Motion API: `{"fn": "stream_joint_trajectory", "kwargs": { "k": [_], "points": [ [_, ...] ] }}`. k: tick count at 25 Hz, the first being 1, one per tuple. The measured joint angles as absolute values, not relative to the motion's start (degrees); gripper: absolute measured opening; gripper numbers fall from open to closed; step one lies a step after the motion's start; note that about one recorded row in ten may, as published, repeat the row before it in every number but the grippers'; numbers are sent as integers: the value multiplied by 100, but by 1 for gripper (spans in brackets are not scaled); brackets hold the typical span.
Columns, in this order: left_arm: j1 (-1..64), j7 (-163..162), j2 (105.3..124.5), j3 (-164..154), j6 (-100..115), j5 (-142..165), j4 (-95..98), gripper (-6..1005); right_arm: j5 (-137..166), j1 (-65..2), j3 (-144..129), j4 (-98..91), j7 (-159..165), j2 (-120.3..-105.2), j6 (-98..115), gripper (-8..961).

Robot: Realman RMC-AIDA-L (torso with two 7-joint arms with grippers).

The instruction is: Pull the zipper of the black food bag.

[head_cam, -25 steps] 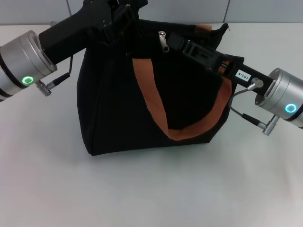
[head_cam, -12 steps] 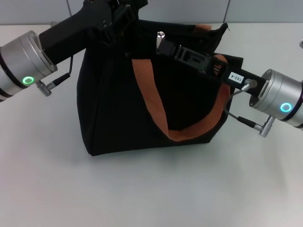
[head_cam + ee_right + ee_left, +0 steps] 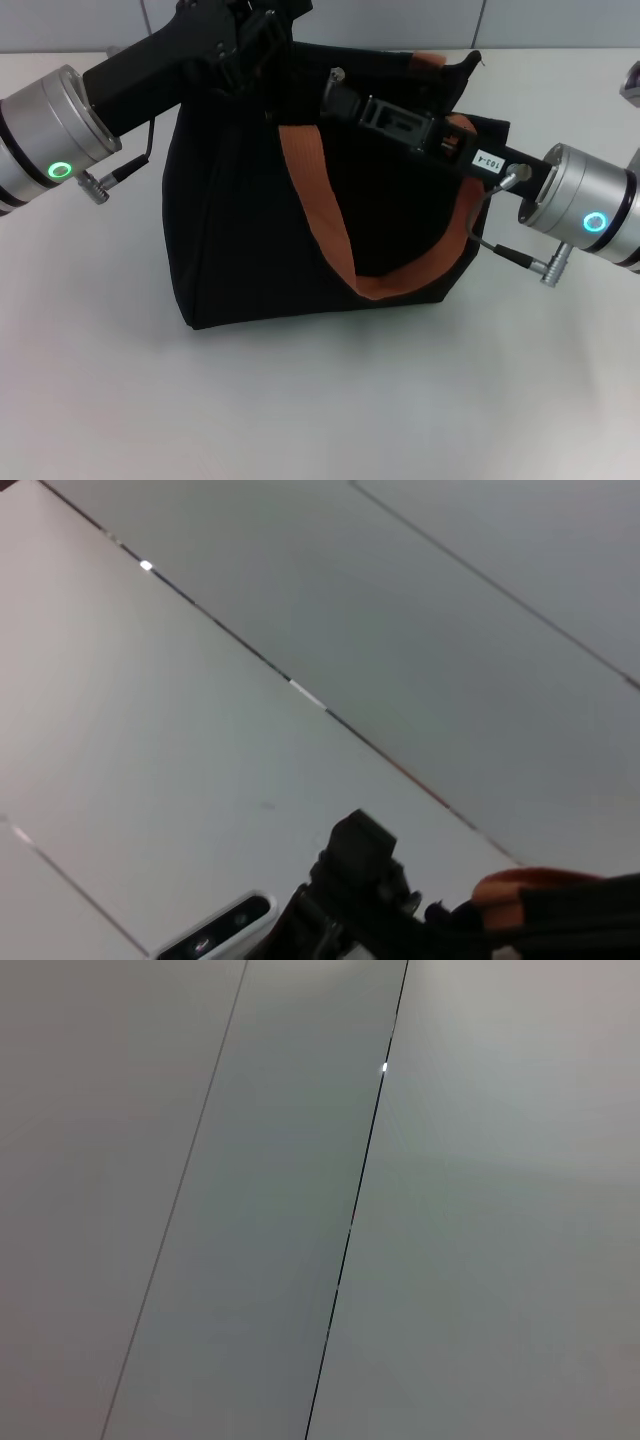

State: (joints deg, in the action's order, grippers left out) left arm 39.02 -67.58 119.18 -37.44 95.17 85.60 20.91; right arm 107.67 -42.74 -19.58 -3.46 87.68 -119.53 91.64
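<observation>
The black food bag (image 3: pixel 250 230) stands upright in the middle of the white table in the head view, an orange-brown strap handle (image 3: pixel 318 205) hanging down its front. At the bag's top edge a small silver bit of the zipper (image 3: pixel 339 73) shows. My right gripper (image 3: pixel 333 95) reaches in from the right across the bag's top, and its tip covers most of the pull tab. My left gripper (image 3: pixel 258 28) sits at the bag's top left corner, black against black fabric. The right wrist view shows an orange strap (image 3: pixel 530 895) by a dark gripper part.
The white table (image 3: pixel 300 400) spreads wide in front of the bag and to both sides. A grey panelled wall (image 3: pixel 300 1160) stands behind it and fills the left wrist view. Cables hang from both silver wrists, close to the bag's sides.
My right gripper has slid left along the bag's top, onto the zipper pull that hung free a second ago. The left arm and the bag have stayed still.
</observation>
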Motion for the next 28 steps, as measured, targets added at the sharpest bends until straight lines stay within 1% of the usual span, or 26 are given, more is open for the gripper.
{"fn": "stream_joint_trajectory", "kwargs": {
  "k": [28],
  "points": [
    [3902,-6759,11918,-3753,9532,8560,2066,24,10723,-4486,-2038,-297,8813,-11972,8905,228]
  ]
}}
